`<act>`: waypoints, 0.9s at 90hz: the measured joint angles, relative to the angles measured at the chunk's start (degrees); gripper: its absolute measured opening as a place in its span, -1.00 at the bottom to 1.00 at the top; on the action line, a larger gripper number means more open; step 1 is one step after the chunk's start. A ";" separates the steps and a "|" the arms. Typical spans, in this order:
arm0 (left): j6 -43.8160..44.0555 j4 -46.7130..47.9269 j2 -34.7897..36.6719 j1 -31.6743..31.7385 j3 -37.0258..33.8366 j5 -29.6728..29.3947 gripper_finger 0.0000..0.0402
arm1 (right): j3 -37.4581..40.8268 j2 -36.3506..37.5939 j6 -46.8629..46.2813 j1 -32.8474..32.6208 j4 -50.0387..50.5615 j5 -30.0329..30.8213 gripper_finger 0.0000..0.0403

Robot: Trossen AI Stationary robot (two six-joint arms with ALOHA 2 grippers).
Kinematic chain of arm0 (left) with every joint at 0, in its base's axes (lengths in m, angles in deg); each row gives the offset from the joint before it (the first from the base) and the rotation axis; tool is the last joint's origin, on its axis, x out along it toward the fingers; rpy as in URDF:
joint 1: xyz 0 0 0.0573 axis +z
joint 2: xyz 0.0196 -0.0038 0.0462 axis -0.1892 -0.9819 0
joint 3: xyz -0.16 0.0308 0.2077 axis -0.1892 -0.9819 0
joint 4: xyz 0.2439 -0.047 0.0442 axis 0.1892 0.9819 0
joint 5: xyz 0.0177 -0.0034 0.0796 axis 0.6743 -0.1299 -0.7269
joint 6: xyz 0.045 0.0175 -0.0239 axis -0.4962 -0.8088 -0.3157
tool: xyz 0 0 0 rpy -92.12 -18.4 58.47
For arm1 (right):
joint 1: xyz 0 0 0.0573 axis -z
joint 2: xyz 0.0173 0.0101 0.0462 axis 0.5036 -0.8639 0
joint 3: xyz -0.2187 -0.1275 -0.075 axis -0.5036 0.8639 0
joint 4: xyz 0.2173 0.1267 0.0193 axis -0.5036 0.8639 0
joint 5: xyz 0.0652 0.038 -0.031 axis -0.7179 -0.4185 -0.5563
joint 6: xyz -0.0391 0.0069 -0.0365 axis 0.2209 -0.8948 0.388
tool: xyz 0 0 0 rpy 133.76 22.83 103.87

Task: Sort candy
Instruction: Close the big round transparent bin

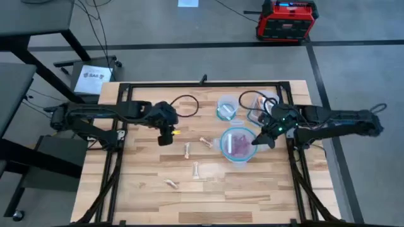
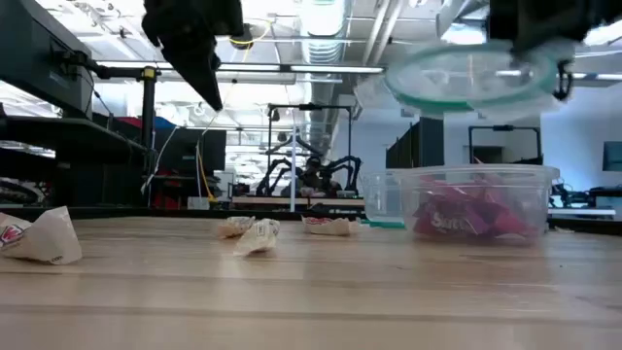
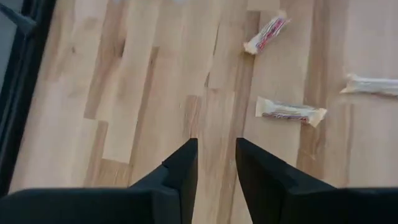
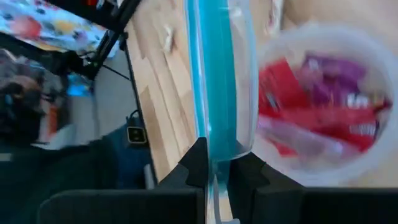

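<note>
A clear container (image 1: pixel 238 153) (image 2: pixel 466 204) right of the table's middle holds red and magenta candy (image 4: pixel 323 106). Just above it hangs a clear lid with a teal rim (image 2: pixel 474 76), on which my right gripper (image 1: pixel 260 139) (image 4: pixel 215 167) is shut. Several pale wrapped candy pieces (image 1: pixel 187 150) (image 1: pixel 206 142) (image 1: pixel 196 169) (image 1: pixel 172 183) lie flat on the wood. My left gripper (image 1: pixel 165 136) (image 3: pixel 216 163) hangs open above bare table, left of those pieces, with nothing between its fingers. My right gripper pinches the lid's rim (image 4: pixel 214 149) between its two fingers, at the lid's right-hand edge. The fingers come in from the table's right. The lid hangs clear above the open container, roughly level in the low view.
A second blue-rimmed container (image 1: pixel 226 108) and another clear one (image 1: pixel 257 107) stand at the far right with a black cable (image 1: pixel 186 104) beside them. The nearest pale candy (image 3: pixel 290 111) lies a little ahead of my left fingers. Bare wood lies toward the near edge.
</note>
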 joint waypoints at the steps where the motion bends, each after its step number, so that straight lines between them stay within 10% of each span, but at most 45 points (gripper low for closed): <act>1: 0.00 0.01 -0.28 -0.01 0.00 0.01 -0.53 | 0.87 0.34 -0.25 0.77 -1.02 -1.05 -0.93; 28: 0.04 3.02 -7.58 -0.03 0.00 0.23 -0.53 | 20.14 4.22 -7.37 16.90 -21.79 -22.95 -0.93; 81: -0.35 2.72 -8.64 -0.22 0.00 2.14 -0.53 | 26.97 4.70 -8.79 26.13 -22.32 -31.13 -0.92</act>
